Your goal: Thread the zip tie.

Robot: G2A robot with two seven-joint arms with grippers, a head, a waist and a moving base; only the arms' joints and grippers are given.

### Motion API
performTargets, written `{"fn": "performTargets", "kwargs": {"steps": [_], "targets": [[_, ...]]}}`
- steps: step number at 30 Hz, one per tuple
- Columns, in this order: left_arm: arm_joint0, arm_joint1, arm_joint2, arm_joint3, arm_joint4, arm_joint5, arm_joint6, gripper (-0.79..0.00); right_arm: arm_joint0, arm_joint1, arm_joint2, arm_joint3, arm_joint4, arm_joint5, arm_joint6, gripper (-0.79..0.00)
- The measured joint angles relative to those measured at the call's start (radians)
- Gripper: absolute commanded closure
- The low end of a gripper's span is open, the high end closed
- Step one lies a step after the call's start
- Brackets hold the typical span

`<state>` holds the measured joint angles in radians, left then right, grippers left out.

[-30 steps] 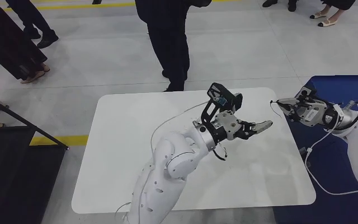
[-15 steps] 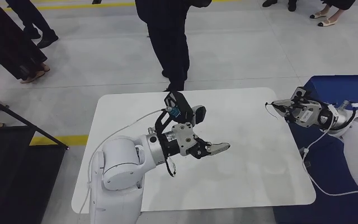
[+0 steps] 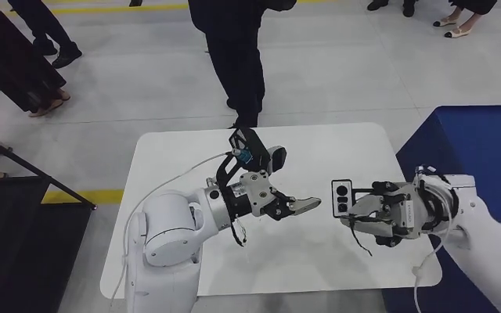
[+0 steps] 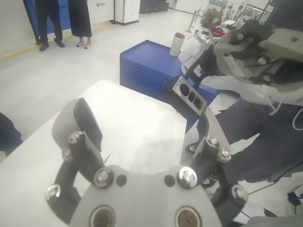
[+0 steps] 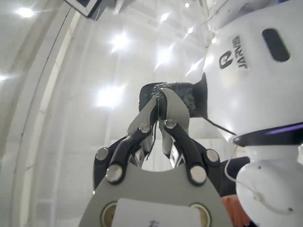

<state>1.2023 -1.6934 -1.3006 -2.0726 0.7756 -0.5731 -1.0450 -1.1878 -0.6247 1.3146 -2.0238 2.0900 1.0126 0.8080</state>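
While the right claw [image 5: 162, 98] is clamped on the zip tie [image 5: 161, 119], the left claw [image 4: 144, 114] hangs wide and empty above the tabletop [image 3: 180, 172]. Threading probably requires steadying the loose tail before the left claw closes on it. The tie, a thin black ribbed strap, lies at 3 o'clock from the left claw, seen from above.

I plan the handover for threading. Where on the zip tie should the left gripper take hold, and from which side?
Probably the loose tail of the zip tie, which trails free from the right gripper, shut on the strap. The open left gripper faces it, so approach level from that side.
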Motion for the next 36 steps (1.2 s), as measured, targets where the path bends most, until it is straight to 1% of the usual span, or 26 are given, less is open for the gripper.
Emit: {"fn": "performTargets", "kwargs": {"steps": [5,6,8,10,11,12,14,15,16,18,26,29,30,33,36], "targets": [[0.000,0.000,0.000,0.000,0.000,0.000,0.000,-0.785,0.025,0.034,-0.001,-0.021,0.076,0.000,0.000,0.000],[0.000,0.000,0.000,0.000,0.000,0.000,0.000,-0.785,0.035,0.039,-0.002,-0.021,0.078,0.000,-0.004,0.000],[0.000,0.000,0.000,0.000,0.000,0.000,0.000,-0.785,0.060,0.039,0.006,-0.006,0.024,-0.014,-0.029,0.000],[0.000,0.000,0.000,0.000,0.000,0.000,0.000,-0.785,0.085,0.031,0.030,0.008,-0.101,-0.106,-0.063,0.000],[0.000,0.000,0.000,0.000,0.000,0.000,0.000,-0.785,0.086,0.027,0.039,0.008,-0.161,-0.172,-0.066,0.000],[0.000,0.000,0.000,0.000,0.000,0.000,0.000,-0.785,0.077,0.022,0.043,0.006,-0.228,-0.259,-0.050,0.000],[0.000,0.000,0.000,0.000,0.000,0.000,0.000,-0.785,0.060,0.016,0.042,0.006,-0.300,-0.361,0.002,0.000],[0.000,0.000,0.000,0.000,0.000,0.000,0.000,-0.785,0.048,0.011,0.037,0.011,-0.326,-0.403,0.047,0.000],[0.000,0.000,0.000,0.000,0.000,0.000,0.000,-0.785,0.041,0.008,0.032,0.017,-0.330,-0.416,0.083,0.000],[0.000,0.000,0.000,0.000,0.000,0.000,0.000,-0.785,0.038,0.004,0.028,0.033,-0.317,-0.411,0.146,0.000],[0.000,0.000,0.000,-0.001,0.000,0.000,0.001,-0.785,0.038,0.003,0.032,0.035,-0.318,-0.411,0.145,0.000],[0.003,0.007,-0.008,-0.028,0.028,0.008,0.041,-0.785,0.035,0.002,0.074,0.067,-0.331,-0.431,0.056,0.000],[0.004,0.010,-0.018,-0.045,0.036,0.016,0.063,-0.785,0.036,0.002,0.094,0.096,-0.315,-0.429,0.004,0.000],[0.010,0.019,-0.051,-0.085,0.037,0.019,0.124,-0.785,0.061,0.003,0.122,0.162,-0.278,-0.379,-0.152,0.000],[0.027,0.027,-0.069,-0.110,0.023,0.014,0.162,-0.785,0.110,-0.001,0.085,0.192,-0.306,-0.305,-0.307,0.000]]}}
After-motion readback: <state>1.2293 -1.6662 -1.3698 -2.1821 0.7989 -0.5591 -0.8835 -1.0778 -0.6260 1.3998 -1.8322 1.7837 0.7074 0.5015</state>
